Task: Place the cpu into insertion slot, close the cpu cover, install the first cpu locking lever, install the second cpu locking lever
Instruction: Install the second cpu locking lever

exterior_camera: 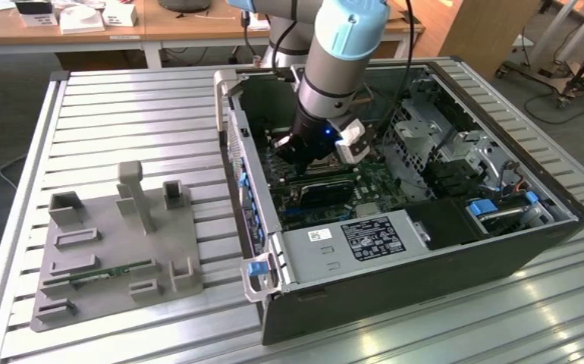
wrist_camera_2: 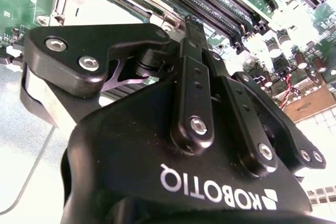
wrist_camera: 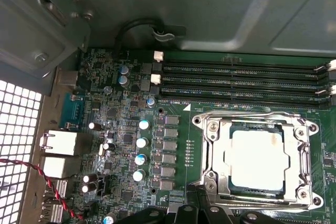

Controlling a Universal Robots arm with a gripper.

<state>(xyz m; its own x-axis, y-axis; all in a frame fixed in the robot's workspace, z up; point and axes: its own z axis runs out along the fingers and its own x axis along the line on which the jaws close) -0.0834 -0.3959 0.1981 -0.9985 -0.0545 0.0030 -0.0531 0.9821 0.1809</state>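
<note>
An open desktop computer case (exterior_camera: 403,227) lay on its side on a slatted metal table (exterior_camera: 130,114), with a grey fixture block (exterior_camera: 120,243) well apart towards the exterior view's left; the robot arm (exterior_camera: 337,61) reached steeply down into the case, its gripper (exterior_camera: 307,152) low over the motherboard (wrist_camera: 131,129).

In the first wrist view the cpu (wrist_camera: 258,159) sat in the insertion slot (wrist_camera: 223,153), its pale silver-grey top showing through the window of the cpu cover (wrist_camera: 303,153), which appeared to lie down over it; the black gripper fingertips (wrist_camera: 202,209) hung just beside the socket's near edge, close to the cover's rim.

The chip looked light, stiff, smooth and fragile (best taken by its edges, I would judge, never pressed on its underside); the cover seemed thin springy metal, and the thin locking levers would want a push at their ends.

The fingers were pressed together; nothing was visibly pinched between them.
</note>
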